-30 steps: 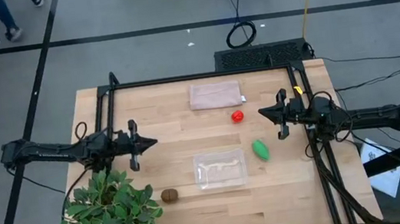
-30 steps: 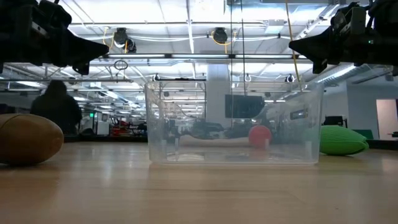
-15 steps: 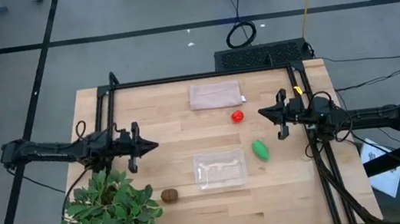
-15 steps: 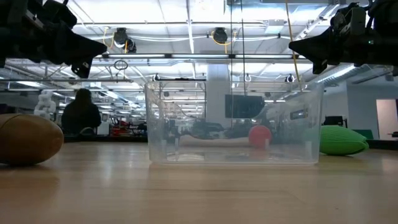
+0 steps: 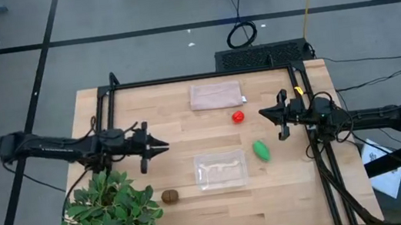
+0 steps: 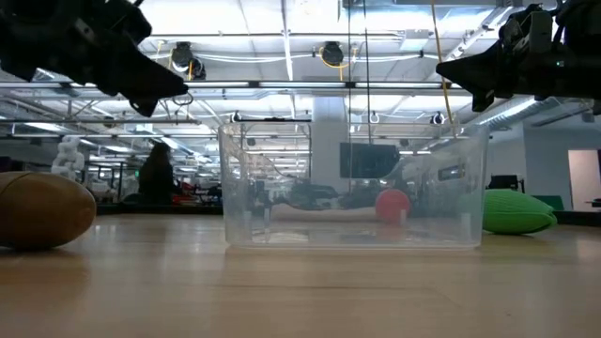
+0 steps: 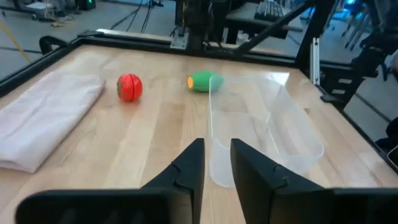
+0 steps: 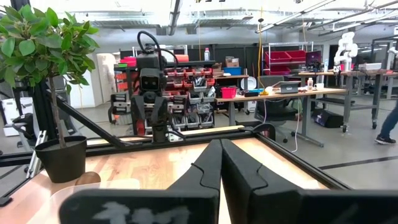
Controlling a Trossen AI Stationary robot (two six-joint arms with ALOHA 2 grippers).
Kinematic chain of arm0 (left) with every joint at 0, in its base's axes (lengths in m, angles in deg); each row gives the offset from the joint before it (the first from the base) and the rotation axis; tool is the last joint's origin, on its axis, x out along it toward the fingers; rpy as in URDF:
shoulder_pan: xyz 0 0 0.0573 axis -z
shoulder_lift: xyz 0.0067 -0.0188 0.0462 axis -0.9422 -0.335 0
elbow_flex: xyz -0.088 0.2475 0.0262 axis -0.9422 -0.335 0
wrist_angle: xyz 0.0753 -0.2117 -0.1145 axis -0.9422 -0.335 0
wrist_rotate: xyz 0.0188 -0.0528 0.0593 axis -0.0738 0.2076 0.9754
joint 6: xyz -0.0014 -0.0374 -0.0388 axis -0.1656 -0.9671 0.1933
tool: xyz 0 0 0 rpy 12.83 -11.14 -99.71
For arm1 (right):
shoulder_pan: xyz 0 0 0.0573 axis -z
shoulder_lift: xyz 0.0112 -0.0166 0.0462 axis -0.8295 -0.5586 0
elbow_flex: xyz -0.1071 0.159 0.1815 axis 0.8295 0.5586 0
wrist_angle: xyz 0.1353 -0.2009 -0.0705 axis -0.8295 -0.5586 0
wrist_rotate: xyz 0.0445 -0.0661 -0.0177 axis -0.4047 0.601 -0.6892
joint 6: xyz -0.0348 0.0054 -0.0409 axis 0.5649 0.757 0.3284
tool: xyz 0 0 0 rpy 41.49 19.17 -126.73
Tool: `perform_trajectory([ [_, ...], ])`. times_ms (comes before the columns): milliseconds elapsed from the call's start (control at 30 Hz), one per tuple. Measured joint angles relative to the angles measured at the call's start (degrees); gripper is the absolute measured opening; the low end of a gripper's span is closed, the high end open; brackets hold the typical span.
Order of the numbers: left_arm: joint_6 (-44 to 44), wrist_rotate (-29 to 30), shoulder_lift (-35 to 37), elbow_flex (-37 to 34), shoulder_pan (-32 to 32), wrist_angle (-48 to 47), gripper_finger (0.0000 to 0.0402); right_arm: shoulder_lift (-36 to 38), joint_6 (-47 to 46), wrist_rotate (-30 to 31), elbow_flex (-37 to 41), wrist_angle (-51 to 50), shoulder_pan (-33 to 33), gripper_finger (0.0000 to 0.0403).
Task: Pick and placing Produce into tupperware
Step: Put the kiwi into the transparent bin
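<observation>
The clear tupperware [image 5: 221, 169] stands on the table's near middle with nothing in it. A brown kiwi [image 5: 170, 196] lies left of it, a green oval [image 5: 261, 150] right of it, and a red tomato [image 5: 238, 116] farther back. In the left wrist view the tomato [image 7: 129, 87], green oval [image 7: 204, 81] and tupperware [image 7: 267, 130] lie ahead. My left gripper [image 5: 164, 144] hovers above the table left of the tupperware, and its fingers [image 7: 217, 149] stand slightly open with nothing between them. My right gripper [image 5: 263, 113] waits shut [image 8: 221, 146] in the air right of the tomato.
A pinkish-beige cloth [image 5: 215, 95] lies at the far middle. A leafy potted plant [image 5: 113, 213] fills the near left corner, close under my left arm. A black frame [image 5: 181, 79] borders the table's far and side edges. A person [image 6: 155, 174] stands in the room behind.
My left gripper has moved toward the table's right edge, nearer the tupperware, and has tipped its fingers downward a little. Nothing on the table has moved. The person in the room behind has walked across.
</observation>
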Motion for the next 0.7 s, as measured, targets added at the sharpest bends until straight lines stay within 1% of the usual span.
perform_trajectory([
  [167, 0.31, -1.91, -5.9, 2.71, 0.0, -0.02, 0.0088, 0.0, -0.02, 0.0, -0.01, -0.04, 0.0, 0.0],
  [400, 0.22, -8.59, -13.07, 4.91, 0.0, 0.18, 0.0088, 0.0, -0.02, 0.0, 0.0, -0.24, 0.01, 0.0],
  [567, 0.87, -15.15, -18.49, 6.53, 0.0, 0.15, 0.0088, -0.02, -0.02, 0.0, -0.01, -0.47, 0.0, 0.0],
  [700, 1.4, -17.94, -21.81, 8.5, 0.57, 0.21, 0.0088, -0.02, -0.02, 0.0, 0.0, -0.47, 0.02, 0.0],
])
